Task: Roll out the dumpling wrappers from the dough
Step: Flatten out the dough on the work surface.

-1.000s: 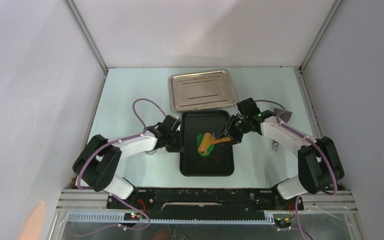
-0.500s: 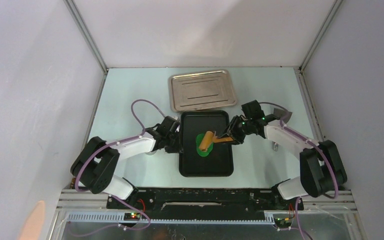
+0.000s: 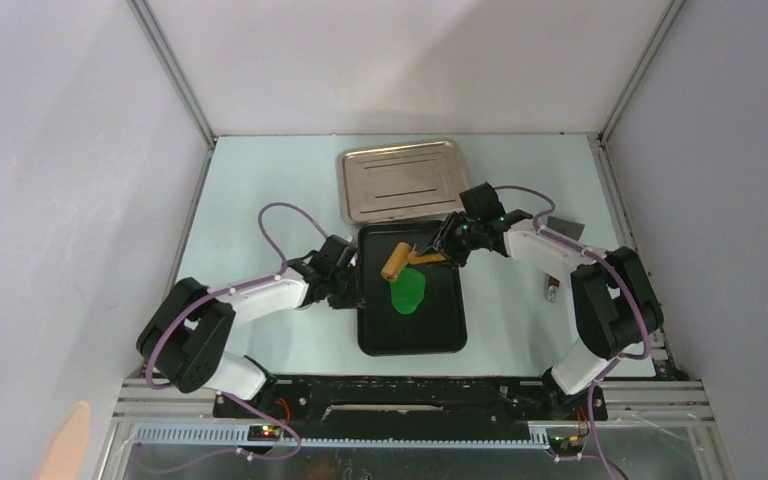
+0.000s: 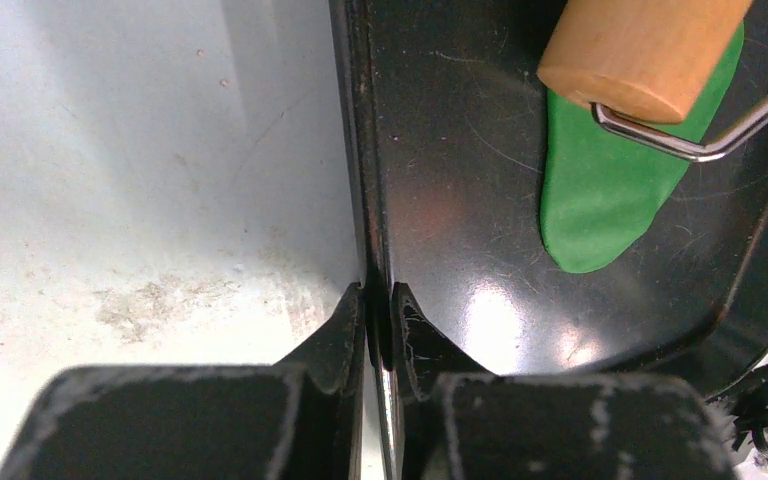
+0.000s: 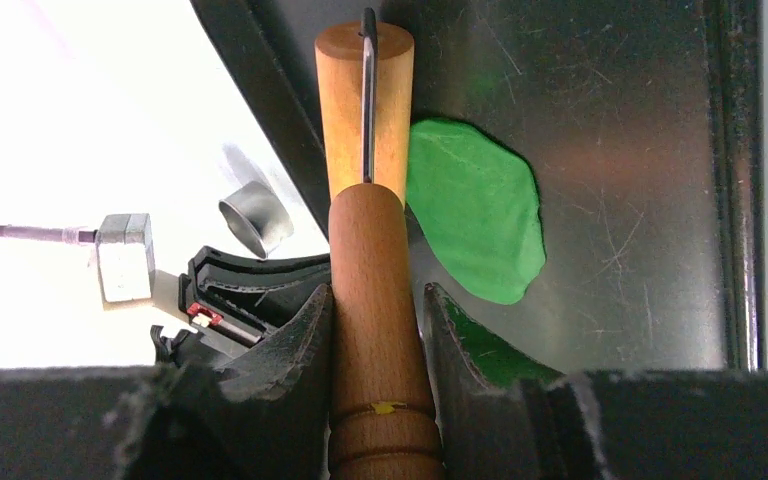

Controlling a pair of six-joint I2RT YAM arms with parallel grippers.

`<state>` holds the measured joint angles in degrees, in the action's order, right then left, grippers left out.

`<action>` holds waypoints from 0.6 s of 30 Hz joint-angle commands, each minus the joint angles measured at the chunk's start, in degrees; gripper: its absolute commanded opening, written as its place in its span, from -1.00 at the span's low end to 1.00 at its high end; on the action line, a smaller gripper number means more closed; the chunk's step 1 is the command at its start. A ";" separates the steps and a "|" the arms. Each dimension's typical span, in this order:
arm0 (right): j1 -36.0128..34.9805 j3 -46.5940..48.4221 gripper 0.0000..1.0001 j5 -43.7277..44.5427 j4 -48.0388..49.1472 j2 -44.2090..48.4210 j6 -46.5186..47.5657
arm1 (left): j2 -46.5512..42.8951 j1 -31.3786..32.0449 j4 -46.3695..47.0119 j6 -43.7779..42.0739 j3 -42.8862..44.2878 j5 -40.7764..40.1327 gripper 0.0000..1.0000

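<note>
Pale table [image 3: 260, 200]; left gripper [image 4: 380, 300] pinches black tray [image 3: 410, 335] rim, right gripper [image 5: 375, 300] clamps roller [image 3: 397, 262] handle. Set roller on dough [image 3: 408, 293] (flattened oval), press evenly, short strokes.

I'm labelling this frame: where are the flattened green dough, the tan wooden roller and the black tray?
flattened green dough [image 3: 407, 292], top view, sheet's middle.
tan wooden roller [image 5: 372, 270], right wrist view, handle.
black tray [image 4: 430, 200], left wrist view, bare floor.

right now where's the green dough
In the top view the dough lies flat near the middle of the black tray, just on the near side of the roller in the right gripper.
</note>
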<state>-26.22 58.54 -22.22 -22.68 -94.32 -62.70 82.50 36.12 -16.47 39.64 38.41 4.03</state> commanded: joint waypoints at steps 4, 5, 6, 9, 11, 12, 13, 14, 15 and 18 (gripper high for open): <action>1.04 -10.00 -1.00 27.50 -18.83 2.17 3.79 | -2.95 0.70 -7.49 -3.23 -0.59 1.77 -1.00; 0.81 -11.17 -1.00 27.99 -19.99 4.42 4.40 | -2.88 0.71 -7.60 -3.25 -0.40 1.77 -1.00; 0.38 -11.77 -1.00 28.05 -21.22 6.28 4.89 | -2.81 0.71 -7.76 -3.25 -0.20 1.77 -1.00; -1.33 -12.84 -1.00 26.77 -23.84 10.17 5.86 | -2.59 0.71 -7.77 -3.16 0.42 1.93 -1.00; -1.94 -13.36 -1.00 24.04 -23.79 10.63 6.02 | -2.52 0.71 -7.92 -3.14 0.80 1.91 -1.00; -2.16 -13.44 -1.00 21.85 -23.10 10.34 6.19 | -2.64 0.71 -7.87 -3.08 0.91 1.91 -1.00; -2.14 -13.45 -1.00 19.15 -22.00 9.46 6.07 | -2.72 0.71 -7.84 -3.00 0.95 1.93 -1.00; -2.12 -13.30 -1.00 16.76 -20.28 8.48 5.89 | -2.73 0.71 -7.72 -2.92 0.92 2.05 -1.00; -2.11 -12.88 -1.00 15.05 -18.56 6.90 5.53 | -2.76 0.71 -7.64 -2.90 0.89 2.17 -1.00; -2.14 -9.35 -1.00 11.82 -14.19 0.30 5.22 | -2.61 0.71 -7.58 -3.09 1.12 2.59 -1.00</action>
<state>-27.88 50.72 -14.72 -26.41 -82.83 -61.01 81.71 36.14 -19.64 39.46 38.48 4.36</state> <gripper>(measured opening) 0.347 0.115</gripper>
